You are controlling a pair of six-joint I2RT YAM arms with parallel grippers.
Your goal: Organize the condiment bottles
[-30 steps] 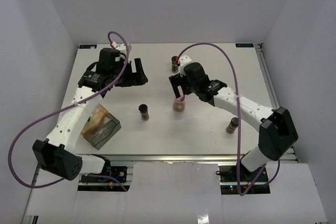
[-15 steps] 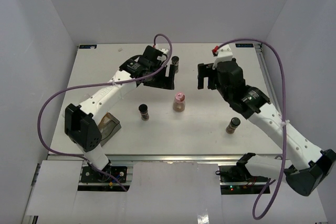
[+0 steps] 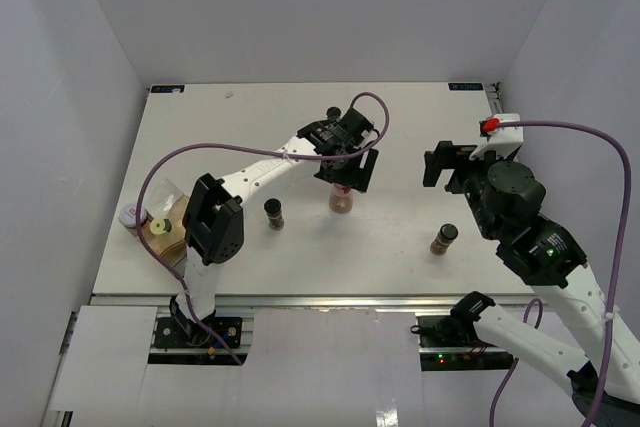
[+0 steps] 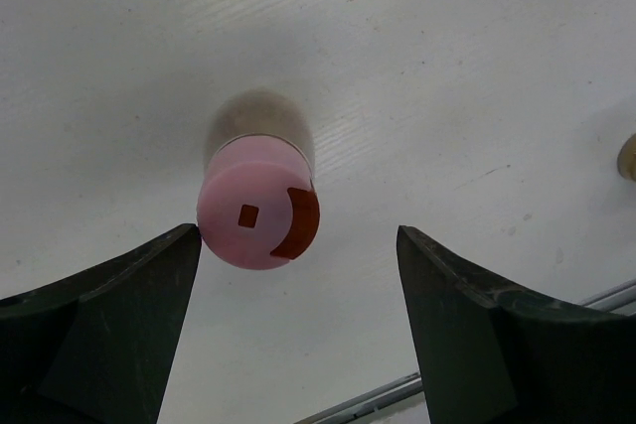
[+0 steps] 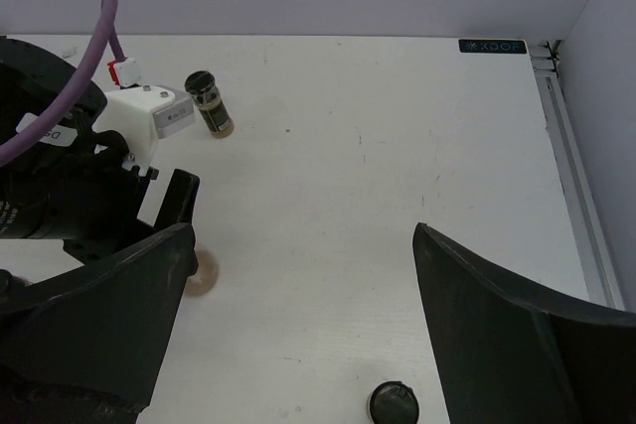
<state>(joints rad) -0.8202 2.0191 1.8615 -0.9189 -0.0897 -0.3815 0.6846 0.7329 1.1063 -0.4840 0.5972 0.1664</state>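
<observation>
Left gripper hangs with its jaws apart above the pink-capped spice jar, which stands upright mid-table, its cap close beside one finger. Right gripper is spread wide and holds nothing. A black-capped jar stands left of the pink one, a second black-capped jar stands near the right arm, and a third jar stands farther back.

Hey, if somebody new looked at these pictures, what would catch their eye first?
Probably the pink-capped jar standing near the middle of the table, framed by the open fingers of the left tool. Next come the looping purple cables, and the right tool hanging open and empty over a bare stretch on the right.
</observation>
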